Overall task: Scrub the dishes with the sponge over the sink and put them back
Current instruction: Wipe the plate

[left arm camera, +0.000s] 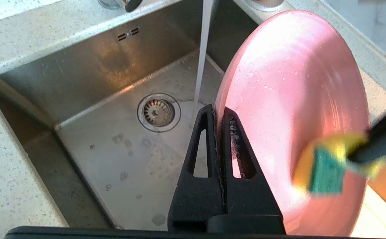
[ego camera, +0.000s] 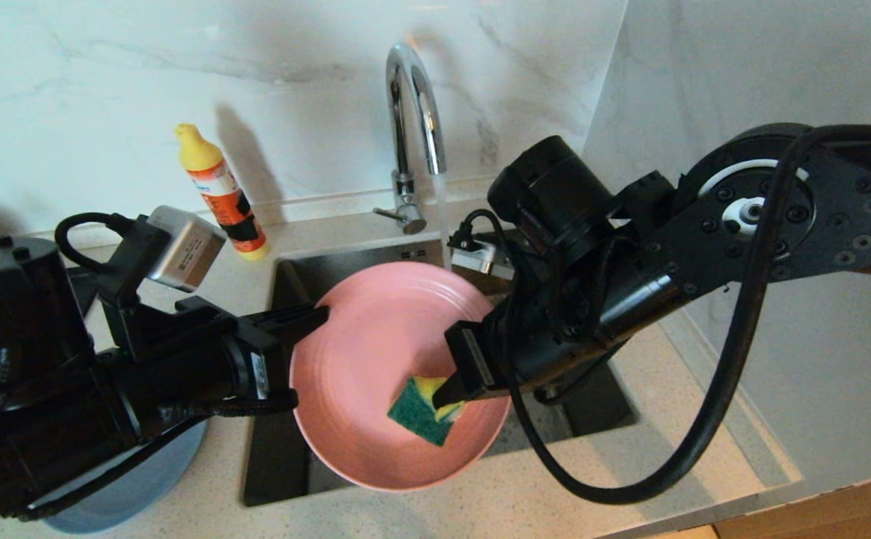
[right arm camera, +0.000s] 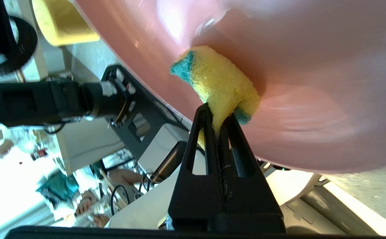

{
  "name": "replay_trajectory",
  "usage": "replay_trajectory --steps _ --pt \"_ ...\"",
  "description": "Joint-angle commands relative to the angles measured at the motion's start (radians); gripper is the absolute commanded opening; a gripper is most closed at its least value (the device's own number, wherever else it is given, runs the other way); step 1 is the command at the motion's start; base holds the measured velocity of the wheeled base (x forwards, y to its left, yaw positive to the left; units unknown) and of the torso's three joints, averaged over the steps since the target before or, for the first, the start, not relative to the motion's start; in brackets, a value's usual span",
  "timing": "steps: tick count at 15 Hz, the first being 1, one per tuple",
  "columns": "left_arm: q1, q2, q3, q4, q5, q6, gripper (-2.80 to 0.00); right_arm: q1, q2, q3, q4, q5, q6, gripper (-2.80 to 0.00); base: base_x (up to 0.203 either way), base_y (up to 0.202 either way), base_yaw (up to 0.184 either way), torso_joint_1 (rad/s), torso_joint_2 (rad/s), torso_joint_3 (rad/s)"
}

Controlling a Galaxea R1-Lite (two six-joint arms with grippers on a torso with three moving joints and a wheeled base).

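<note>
We hold the pink plate tilted over the sink, centre of the head view, with the tap above it running a thin stream past the plate's far edge; the left gripper comes in from the left of the frame, its jaws clenched on the plate's rim, as the left wrist view shows. The right gripper reaches in from the right, jaws clenched on the sponge, which is pressed against the plate's face in the lower right of the dish. We judge the plate light and stiff, but wet and so slippery; the rim is the only sound hold, and a thin pinch there may let it swivel under hard scrubbing. The sponge is soft and squashes between the jaws; holding it by one edge leaves the rest free to wipe. A blue plate lies on the bench at lower left, partly under our left arm; a soap bottle stands at upper left.
</note>
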Motion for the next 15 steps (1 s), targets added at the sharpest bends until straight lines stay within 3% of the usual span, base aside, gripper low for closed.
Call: replay_trajectory --steps 1,9,15 --pt "0.0 -0.001 0.008 -0.004 -0.001 0.0 -2.8 0.039 0.026 0.002 -0.002 0.002 0.003 -2.8 0.0 0.0 0.0 0.0 0.0 0.0" --pt "-0.003 0.002 0.039 0.001 -0.002 0.002 -2.8 0.063 0.041 -0.056 -0.074 0.002 0.005 -2.8 0.0 0.0 0.0 0.0 0.0 0.0" --pt "-0.003 -0.02 0.052 0.002 -0.001 0.002 -2.8 -0.043 0.012 -0.056 -0.078 0.002 0.002 -2.8 0.0 0.0 0.0 0.0 0.0 0.0"
